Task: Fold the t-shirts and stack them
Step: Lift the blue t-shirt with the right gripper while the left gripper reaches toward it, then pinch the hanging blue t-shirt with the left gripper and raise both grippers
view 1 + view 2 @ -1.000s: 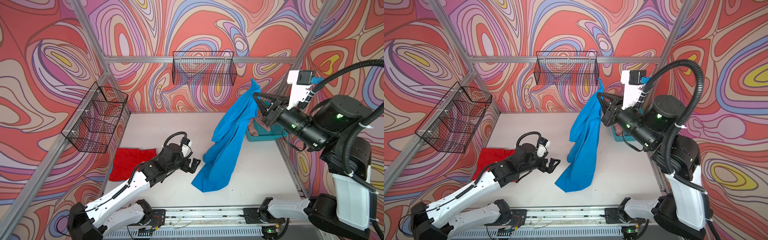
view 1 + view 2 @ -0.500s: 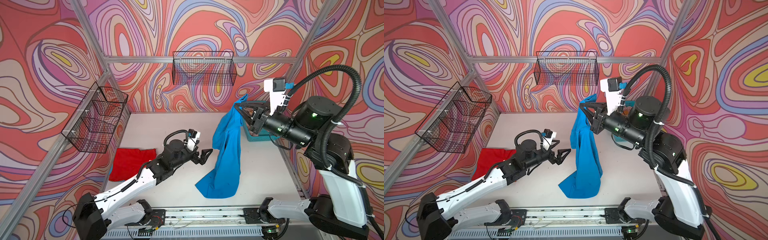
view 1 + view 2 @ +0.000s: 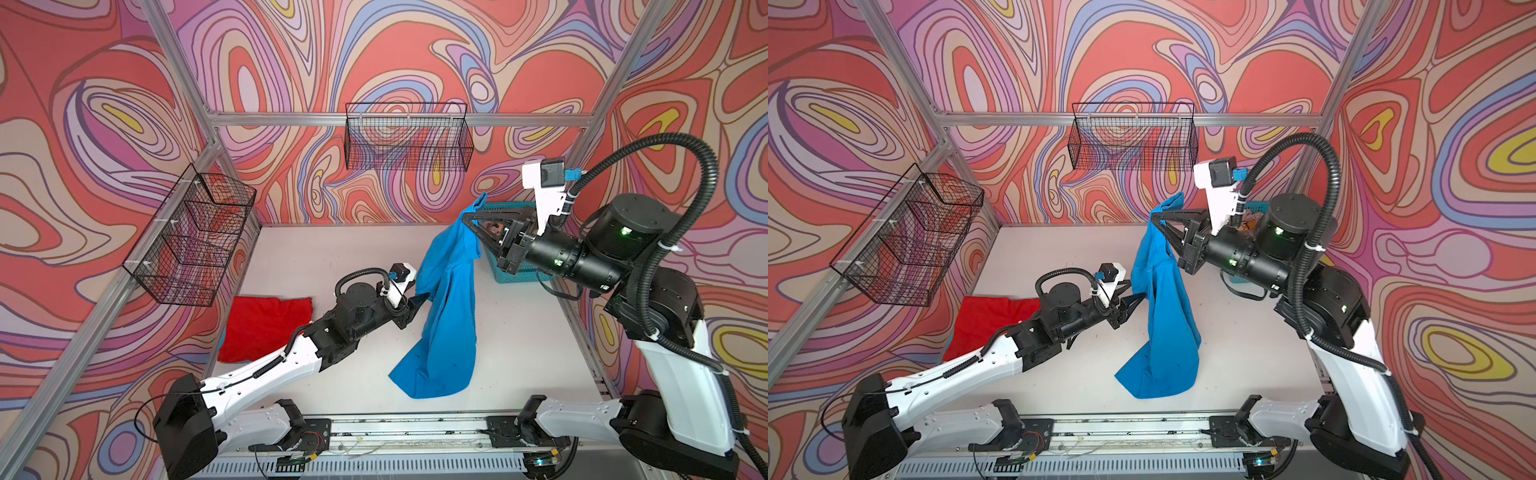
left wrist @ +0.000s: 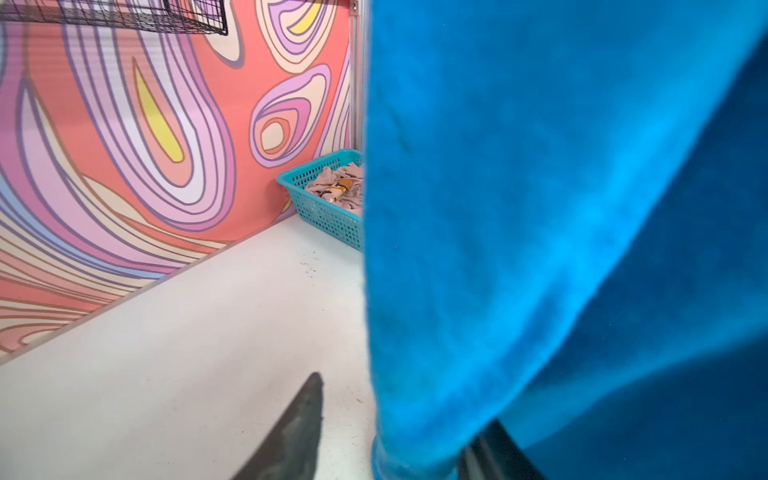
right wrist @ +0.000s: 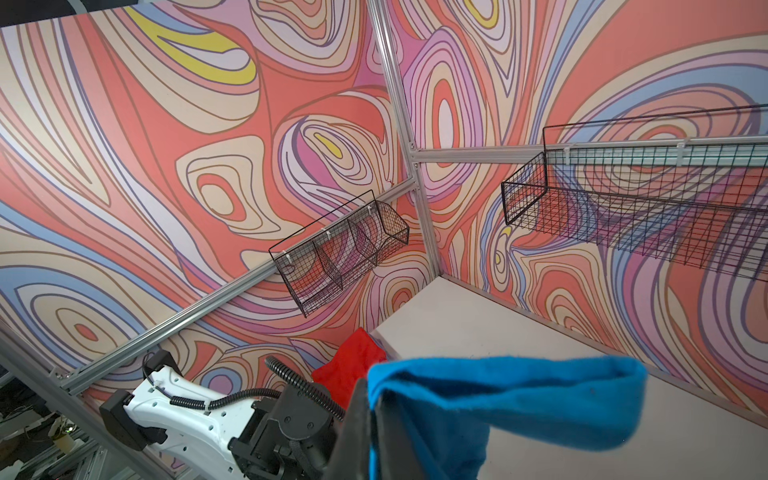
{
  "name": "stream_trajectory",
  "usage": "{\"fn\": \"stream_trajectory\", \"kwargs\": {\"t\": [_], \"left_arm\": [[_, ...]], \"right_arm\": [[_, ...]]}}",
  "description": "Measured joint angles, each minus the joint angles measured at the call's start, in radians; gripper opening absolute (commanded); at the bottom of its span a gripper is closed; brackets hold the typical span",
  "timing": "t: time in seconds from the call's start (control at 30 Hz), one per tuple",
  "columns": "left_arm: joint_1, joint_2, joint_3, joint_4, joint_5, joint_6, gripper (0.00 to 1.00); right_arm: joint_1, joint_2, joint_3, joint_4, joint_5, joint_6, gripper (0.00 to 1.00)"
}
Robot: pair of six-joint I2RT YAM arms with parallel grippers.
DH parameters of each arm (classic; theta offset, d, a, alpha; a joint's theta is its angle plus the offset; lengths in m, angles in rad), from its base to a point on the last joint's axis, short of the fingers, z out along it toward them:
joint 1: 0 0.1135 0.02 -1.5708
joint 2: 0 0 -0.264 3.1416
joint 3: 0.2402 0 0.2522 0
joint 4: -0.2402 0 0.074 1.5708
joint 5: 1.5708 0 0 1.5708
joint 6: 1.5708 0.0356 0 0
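The bright blue t-shirt [image 3: 444, 324] hangs from my right gripper [image 3: 465, 216], which is shut on its top edge high above the table; the hem rests crumpled on the table. In the right wrist view the shut jaws [image 5: 370, 399] pinch the blue cloth [image 5: 498, 390]. My left gripper [image 3: 417, 297] reaches the shirt's left edge at mid-height. In the left wrist view its fingers [image 4: 299, 415] stand apart around the cloth's edge [image 4: 540, 208]. The red t-shirt [image 3: 266, 324] lies folded at the table's left side. The beige-pink printed t-shirt [image 4: 340, 187] sits crumpled in the turquoise basket [image 4: 324, 216].
The turquoise basket [image 3: 519, 274] stands at the back right, partly behind my right arm. A black wire basket [image 3: 191, 241] hangs on the left wall and another [image 3: 407, 141] on the back wall. The white table [image 3: 316, 257] ends at a rail in front.
My right gripper carried the blue shirt left and lower. My left arm reached right to the shirt's edge, and its fingers have narrowed around the cloth.
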Motion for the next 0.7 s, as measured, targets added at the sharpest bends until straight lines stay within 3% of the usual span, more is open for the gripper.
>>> {"fn": "stream_trajectory", "kwargs": {"t": [0.2, 0.5, 0.7], "left_arm": [[0.000, -0.077, -0.001, -0.003, -0.078, 0.072, 0.00], [0.047, -0.322, 0.013, -0.146, -0.237, 0.259, 0.00], [0.114, -0.359, 0.101, -0.244, -0.362, 0.368, 0.00]], "right_arm": [[0.000, -0.034, -0.044, 0.006, 0.039, -0.004, 0.00], [0.000, -0.086, -0.163, 0.044, 0.295, -0.046, 0.00], [0.000, -0.053, -0.224, 0.104, 0.399, -0.077, 0.00]]}}
